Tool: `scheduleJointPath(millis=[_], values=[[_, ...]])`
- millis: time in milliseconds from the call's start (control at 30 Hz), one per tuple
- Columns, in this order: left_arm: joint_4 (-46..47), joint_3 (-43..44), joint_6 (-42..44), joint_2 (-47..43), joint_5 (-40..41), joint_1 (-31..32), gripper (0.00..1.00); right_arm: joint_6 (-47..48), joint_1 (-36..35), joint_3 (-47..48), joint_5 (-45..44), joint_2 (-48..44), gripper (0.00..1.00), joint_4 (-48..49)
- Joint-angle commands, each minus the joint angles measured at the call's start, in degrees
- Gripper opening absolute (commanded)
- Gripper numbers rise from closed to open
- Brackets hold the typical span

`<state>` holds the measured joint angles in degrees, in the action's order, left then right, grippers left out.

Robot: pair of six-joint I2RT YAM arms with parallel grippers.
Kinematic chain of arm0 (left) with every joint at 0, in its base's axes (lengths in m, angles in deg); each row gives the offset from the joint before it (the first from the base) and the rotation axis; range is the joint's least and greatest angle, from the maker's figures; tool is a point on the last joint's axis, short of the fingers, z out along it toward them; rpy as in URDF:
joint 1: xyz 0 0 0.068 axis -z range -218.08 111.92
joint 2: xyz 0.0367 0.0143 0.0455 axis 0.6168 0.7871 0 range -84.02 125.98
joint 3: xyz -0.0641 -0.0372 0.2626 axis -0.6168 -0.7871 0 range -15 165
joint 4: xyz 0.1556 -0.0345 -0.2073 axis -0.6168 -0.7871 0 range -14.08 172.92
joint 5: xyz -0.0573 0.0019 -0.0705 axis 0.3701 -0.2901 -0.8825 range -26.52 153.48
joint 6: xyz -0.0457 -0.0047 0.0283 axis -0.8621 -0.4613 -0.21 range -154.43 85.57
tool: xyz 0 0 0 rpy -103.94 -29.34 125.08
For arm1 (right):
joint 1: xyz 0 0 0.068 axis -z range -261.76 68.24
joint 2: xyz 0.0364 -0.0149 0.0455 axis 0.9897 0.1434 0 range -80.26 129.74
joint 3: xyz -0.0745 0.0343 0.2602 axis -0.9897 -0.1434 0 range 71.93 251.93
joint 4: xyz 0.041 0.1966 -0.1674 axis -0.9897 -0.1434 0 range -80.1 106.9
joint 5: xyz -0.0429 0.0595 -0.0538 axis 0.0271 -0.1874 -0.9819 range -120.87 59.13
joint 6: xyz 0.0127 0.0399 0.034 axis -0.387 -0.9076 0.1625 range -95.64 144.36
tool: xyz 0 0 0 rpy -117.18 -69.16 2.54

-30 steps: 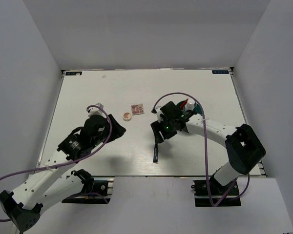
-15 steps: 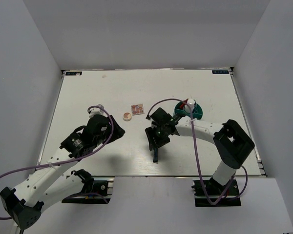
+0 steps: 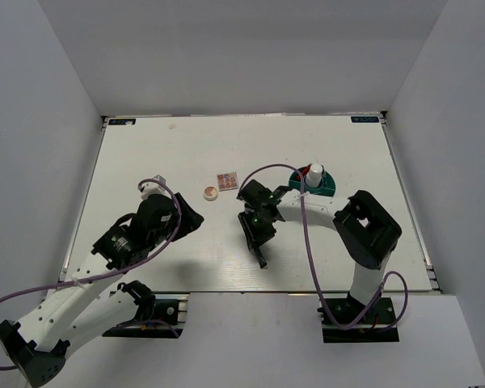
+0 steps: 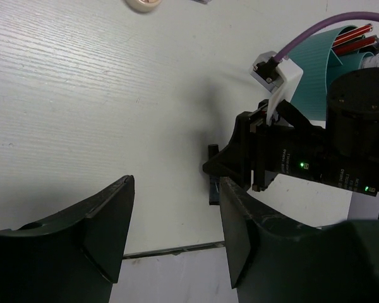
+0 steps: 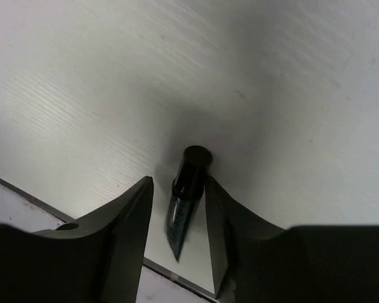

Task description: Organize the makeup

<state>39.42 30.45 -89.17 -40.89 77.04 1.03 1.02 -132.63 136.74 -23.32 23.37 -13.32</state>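
Black tube (image 5: 188, 189) with blurred, unreadable bluish print

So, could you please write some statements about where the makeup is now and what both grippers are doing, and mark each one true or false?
1. The slim black tube lies between the fingers of the right gripper. True.
2. The left gripper holds the round beige compact. False: its jaws are open with nothing between them, and the compact lies on the white table.
3. The square pink-toned palette is inside the teal round tub. False: it lies on the table, right beside the compact.
4. Slim red-and-black tubes are in the teal tub. True.
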Motion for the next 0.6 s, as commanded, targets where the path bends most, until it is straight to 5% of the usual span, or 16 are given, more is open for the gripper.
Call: scheduleJointPath(millis=[0,67,400,567], values=[[-0.53,-0.1,-0.63,-0.51,0.94,0.0,0.66,1.79,-1.16,1.63,-6.05,3.24,0.4,-0.98],[-0.53,-0.01,-0.63,-0.51,0.94,0.0,0.66,2.32,-1.33,1.28,-9.9,3.42,0.33,-0.72],[1.32,-1.07,-0.28,-0.95,0.68,0.0,0.66,7.42,-2.48,-0.3,-18.79,2.36,0.29,0.25],[1.93,-1.77,-0.28,-1.39,0.5,0.0,0.66,10.75,-3.18,-2.41,-21.88,0.61,0.13,3.23]])
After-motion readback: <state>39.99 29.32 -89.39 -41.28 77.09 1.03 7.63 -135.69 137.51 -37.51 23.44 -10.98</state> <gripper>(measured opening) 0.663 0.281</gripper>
